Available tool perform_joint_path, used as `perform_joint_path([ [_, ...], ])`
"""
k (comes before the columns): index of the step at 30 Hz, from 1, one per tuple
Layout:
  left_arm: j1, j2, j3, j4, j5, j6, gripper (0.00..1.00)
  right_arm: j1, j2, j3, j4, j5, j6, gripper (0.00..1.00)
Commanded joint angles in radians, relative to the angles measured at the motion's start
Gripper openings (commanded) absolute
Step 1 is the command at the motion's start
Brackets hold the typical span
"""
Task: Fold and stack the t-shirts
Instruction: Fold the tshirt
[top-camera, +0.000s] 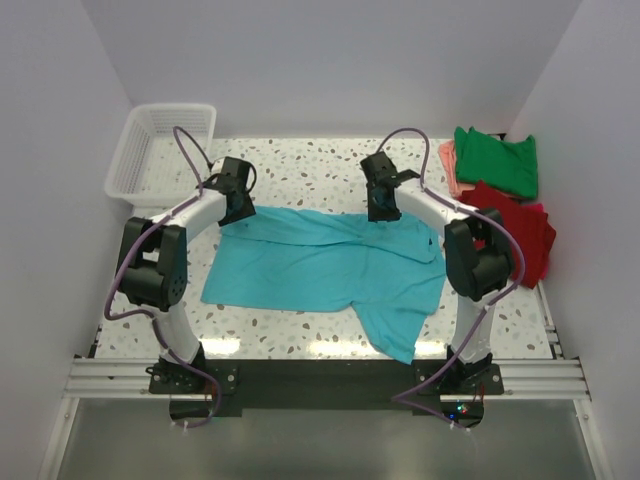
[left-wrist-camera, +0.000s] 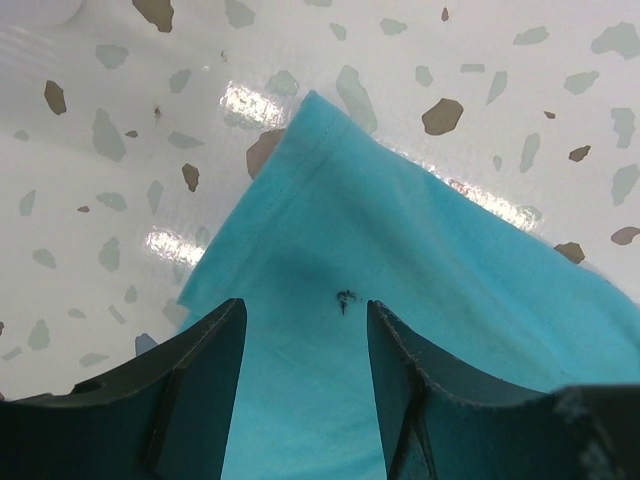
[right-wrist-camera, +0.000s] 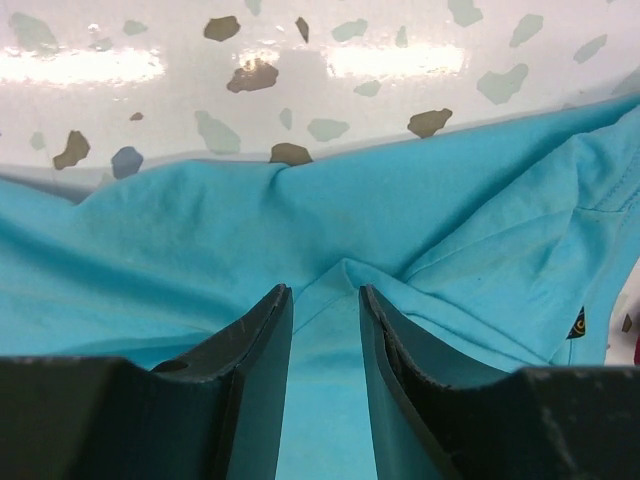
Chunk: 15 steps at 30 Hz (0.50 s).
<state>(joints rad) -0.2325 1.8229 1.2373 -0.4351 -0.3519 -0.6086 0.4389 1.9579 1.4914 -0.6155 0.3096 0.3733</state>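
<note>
Speckled white tabletop (top-camera: 300, 165), one turquoise shirt (top-camera: 320, 270) partly folded with its far edge right under both grippers. Left gripper (left-wrist-camera: 305, 310) is over a corner, fingers apart, holding nothing. Right gripper (right-wrist-camera: 325, 290) is parted too, just above a ridge of cloth. Off to its right are three more shirts: one green shirt (top-camera: 497, 160), one red shirt (top-camera: 515, 225), one pink shirt (top-camera: 452, 172). One basket (top-camera: 125, 160) sits beyond the left gripper

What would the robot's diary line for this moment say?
stage: turquoise shirt with far side folded over | left jaws: open over its far-left corner | right jaws: open over its far edge
</note>
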Motion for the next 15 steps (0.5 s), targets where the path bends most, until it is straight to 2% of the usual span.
perform_joint_path([
  [1,-0.007,-0.002,0.051,0.013,-0.012,0.012,0.57,-0.025,0.019,0.021,-0.003,0.025,-0.011,0.37],
  [15,-0.007,0.018,0.073,0.009,-0.013,0.018,0.57,-0.065,0.041,-0.005,0.000,-0.095,-0.001,0.37],
])
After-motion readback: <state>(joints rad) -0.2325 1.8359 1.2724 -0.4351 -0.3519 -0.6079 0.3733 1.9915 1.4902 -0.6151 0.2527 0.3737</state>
